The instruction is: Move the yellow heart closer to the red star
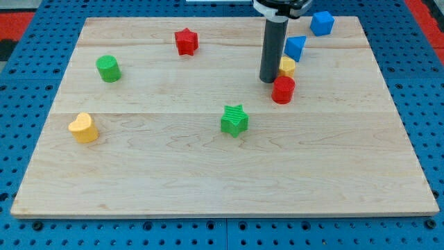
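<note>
The yellow heart (83, 128) lies near the left edge of the wooden board, below the middle. The red star (186, 42) sits near the view's top, left of centre. They are far apart. My rod comes down from the view's top and my tip (268, 80) rests on the board right of centre. It is just left of a small yellow block (287, 67) and a red cylinder (283, 90). It is far to the right of both the heart and the star.
A green cylinder (108, 68) stands upper left, between heart and star. A green star (234, 120) lies near the middle. A blue block (296, 47) and a blue cube (322, 23) sit at the upper right. The board's edge (222, 212) runs along the bottom.
</note>
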`<action>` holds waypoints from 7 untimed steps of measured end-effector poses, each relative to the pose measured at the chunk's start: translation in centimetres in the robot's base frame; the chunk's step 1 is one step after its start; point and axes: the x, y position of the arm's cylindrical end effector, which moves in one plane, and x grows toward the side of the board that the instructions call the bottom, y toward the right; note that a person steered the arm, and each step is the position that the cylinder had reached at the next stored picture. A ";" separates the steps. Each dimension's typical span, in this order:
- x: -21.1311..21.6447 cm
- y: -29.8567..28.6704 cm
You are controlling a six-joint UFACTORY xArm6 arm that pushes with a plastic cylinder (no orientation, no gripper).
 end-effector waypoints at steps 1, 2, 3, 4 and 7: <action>-0.6 0.0; 0.1 -2.1; 2.2 -8.4; 4.7 -16.3; 16.3 -27.2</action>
